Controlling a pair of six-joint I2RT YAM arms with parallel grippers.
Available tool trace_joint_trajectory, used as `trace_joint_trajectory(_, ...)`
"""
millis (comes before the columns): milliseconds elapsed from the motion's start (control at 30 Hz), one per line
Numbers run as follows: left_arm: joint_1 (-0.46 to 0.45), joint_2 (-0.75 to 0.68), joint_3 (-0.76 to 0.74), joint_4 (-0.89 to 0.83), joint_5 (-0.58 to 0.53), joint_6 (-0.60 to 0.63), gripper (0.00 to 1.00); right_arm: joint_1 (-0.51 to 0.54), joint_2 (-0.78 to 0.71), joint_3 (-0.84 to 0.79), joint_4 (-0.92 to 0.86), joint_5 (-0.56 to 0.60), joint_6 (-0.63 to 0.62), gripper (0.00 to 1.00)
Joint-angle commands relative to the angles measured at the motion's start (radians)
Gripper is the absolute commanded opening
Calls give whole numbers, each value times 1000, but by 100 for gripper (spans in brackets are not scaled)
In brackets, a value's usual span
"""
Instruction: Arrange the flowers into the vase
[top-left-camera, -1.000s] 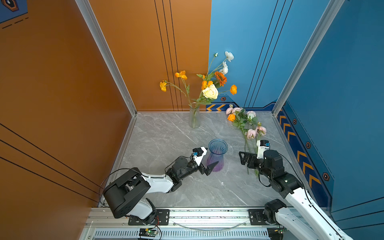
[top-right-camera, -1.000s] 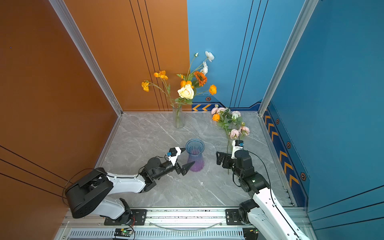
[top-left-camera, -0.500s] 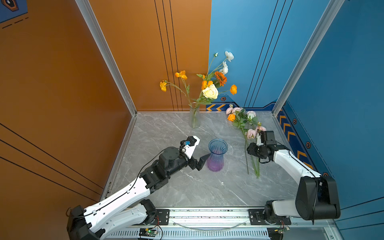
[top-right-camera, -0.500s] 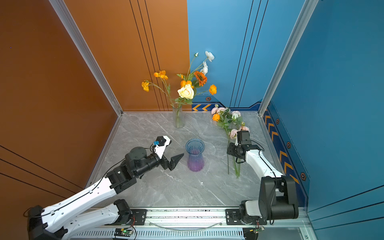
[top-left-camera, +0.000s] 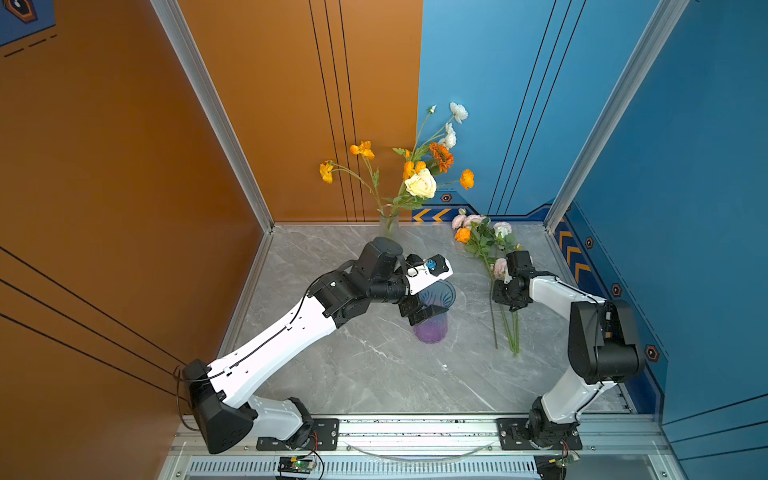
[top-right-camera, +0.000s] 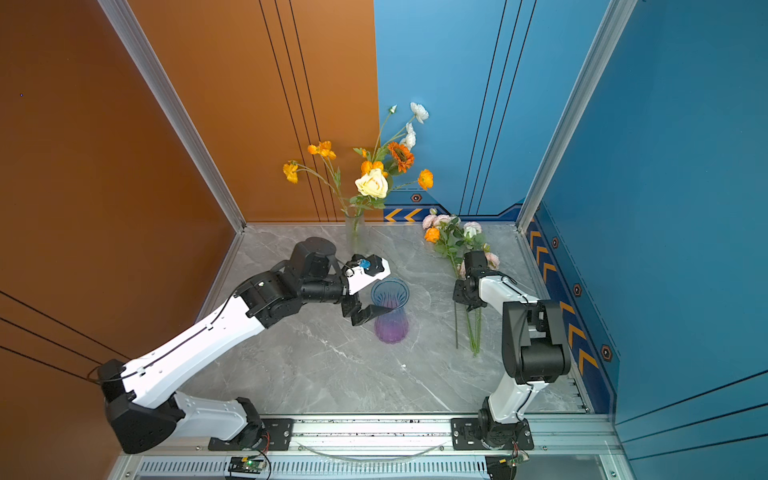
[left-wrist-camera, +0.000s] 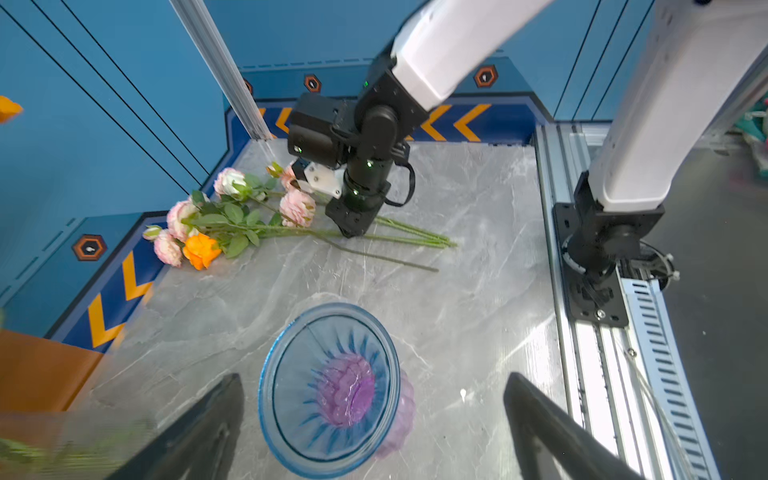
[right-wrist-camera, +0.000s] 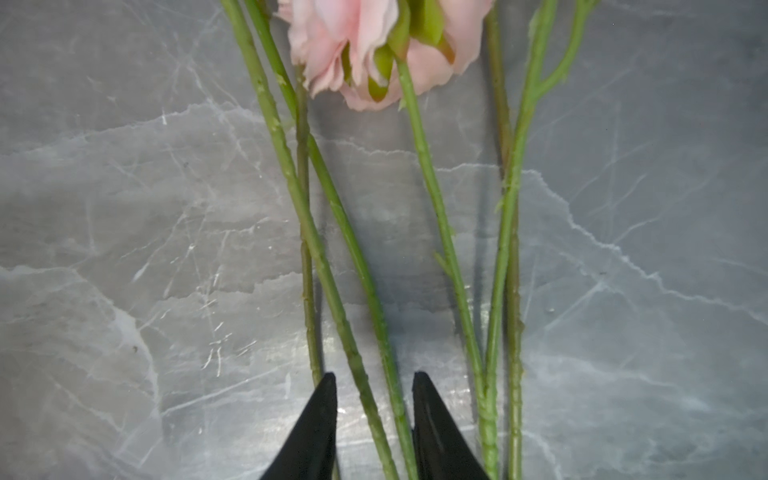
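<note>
Our right gripper (right-wrist-camera: 374, 379), jaws set narrow but not yet pinching, straddles two stems (right-wrist-camera: 308, 228) of the flowers (left-wrist-camera: 235, 214) lying on the table (right-wrist-camera: 124, 249) beneath it, so we judge it may lift both at once or drag the tangled neighbours beside it along.

Left arm (top-left-camera: 286, 328): white shell links, black joint housings, thin black cable along link, blue connector (top-left-camera: 431, 264) at wrist. Right arm (top-left-camera: 552, 291): same white-black build, green lights on wrist joints. Pincer fingers (right-wrist-camera: 316, 432) black, tapered. Black base plates (top-left-camera: 324, 432) screwed to rail (top-left-camera: 415, 428).
</note>
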Motion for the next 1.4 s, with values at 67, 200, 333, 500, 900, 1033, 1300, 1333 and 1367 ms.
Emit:
trace_joint_trajectory(67,26,-70,-123,91,37,40,98,12,42,53,-60,56,-40,27)
trace_joint_trajectory(200,40,-121,-211,201,38,22,98,18,54,65,-65,65,-53,20)
trace_joint_trajectory(333,74,-113,-208,222,75,-21,98,26,63,69,-67,65,-61,12)
trace_joint_trajectory(500,101,-104,-203,222,87,-52,98,31,70,69,-67,51,-79,0)
trace_joint_trajectory(900,277,-91,-220,302,309,-187,98,74,-79,-7,-83,41,-85,0)
trace_joint_trajectory(1033,311,-92,-222,305,406,-190,98,87,-163,14,-166,36,-36,0)
trace_joint_trajectory(1300,188,-261,-331,225,88,63,98,94,-472,-56,-164,-107,161,0)
trace_joint_trajectory(1333,150,-287,-358,227,48,80,98,100,-517,-61,-163,-117,180,0)
trace_joint_trajectory(1367,119,-310,-375,220,34,102,98,106,-559,-66,-165,-113,198,0)
